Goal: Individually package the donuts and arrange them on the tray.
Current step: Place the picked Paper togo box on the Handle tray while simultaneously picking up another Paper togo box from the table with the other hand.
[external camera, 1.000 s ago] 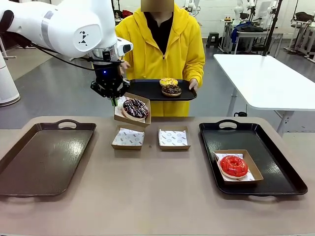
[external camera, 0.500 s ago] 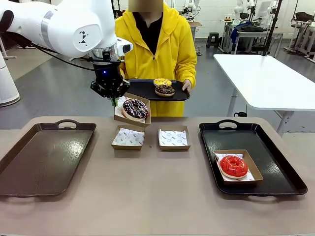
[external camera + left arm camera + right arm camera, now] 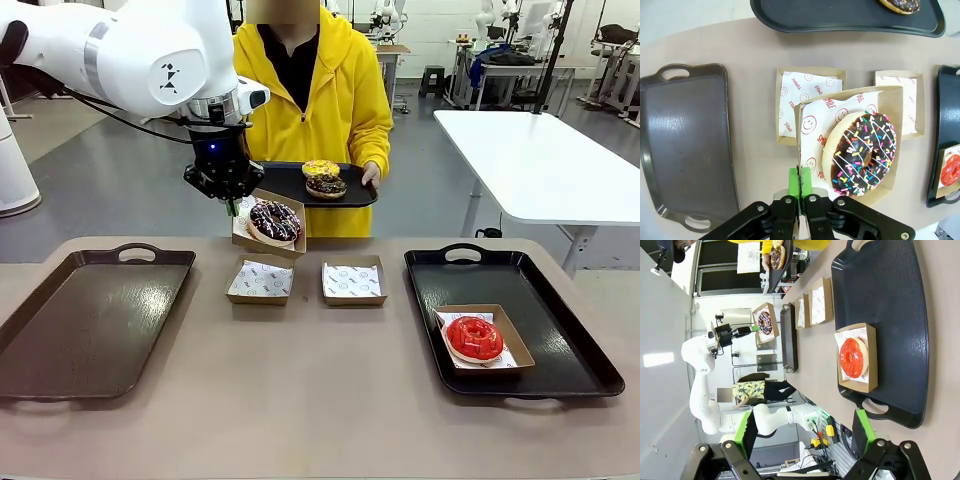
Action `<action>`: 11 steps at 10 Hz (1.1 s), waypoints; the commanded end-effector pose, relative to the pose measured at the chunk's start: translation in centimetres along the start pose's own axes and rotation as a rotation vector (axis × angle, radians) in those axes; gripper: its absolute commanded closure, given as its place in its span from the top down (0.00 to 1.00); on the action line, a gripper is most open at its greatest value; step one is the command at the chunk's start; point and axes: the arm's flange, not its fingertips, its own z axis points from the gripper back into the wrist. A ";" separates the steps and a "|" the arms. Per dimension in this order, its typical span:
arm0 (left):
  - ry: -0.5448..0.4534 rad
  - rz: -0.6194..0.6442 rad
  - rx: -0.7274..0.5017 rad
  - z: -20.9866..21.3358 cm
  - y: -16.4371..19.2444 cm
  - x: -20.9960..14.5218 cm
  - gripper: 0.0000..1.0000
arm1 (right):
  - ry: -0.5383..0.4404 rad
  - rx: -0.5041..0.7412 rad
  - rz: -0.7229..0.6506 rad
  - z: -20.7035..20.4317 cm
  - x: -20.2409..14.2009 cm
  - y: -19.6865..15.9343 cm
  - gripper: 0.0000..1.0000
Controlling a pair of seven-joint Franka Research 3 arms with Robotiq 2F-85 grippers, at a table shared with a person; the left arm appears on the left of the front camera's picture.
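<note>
My left gripper (image 3: 232,206) hangs above the table's far side, shut on the edge of a brown cardboard box (image 3: 270,246) that holds a dark chocolate donut with sprinkles (image 3: 274,220). In the left wrist view the green fingertips (image 3: 794,184) pinch the box (image 3: 810,125) rim beside that donut (image 3: 862,152). A red donut (image 3: 474,337) lies boxed on the black tray (image 3: 550,300) at the right. The person holds another black tray (image 3: 290,180) with a yellow donut (image 3: 321,168) and a brown donut (image 3: 326,186). My right gripper (image 3: 805,435) is open, off to the right.
Two empty paper-lined boxes (image 3: 261,280) (image 3: 353,282) sit side by side on the table's middle, under the held box. A brown tray (image 3: 90,320) lies bare at the left. A white table (image 3: 540,160) stands behind at the right.
The person has shifted the hand-held tray with its two donuts to the left. My left gripper and its box have stayed put.
</note>
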 end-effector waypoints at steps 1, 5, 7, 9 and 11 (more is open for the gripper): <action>0.000 0.000 0.000 0.0 0.0 0.0 0.01 | 0.000 0.000 0.000 0.0 0.0 0.0 1.00; 0.152 -0.104 -0.133 4.4 7.7 -6.8 0.01 | 0.016 -0.242 0.122 -5.1 1.0 7.9 1.00; 0.213 -0.065 -0.080 3.6 12.3 -9.7 0.01 | 0.054 -0.393 0.167 -10.0 2.0 12.2 1.00; 0.200 -0.061 0.001 3.0 15.9 -11.9 0.01 | 0.077 -0.526 0.183 -15.8 3.0 14.8 1.00; 0.172 -0.002 0.049 1.6 20.6 -14.2 0.01 | 0.081 -0.618 0.207 -22.7 3.3 16.2 1.00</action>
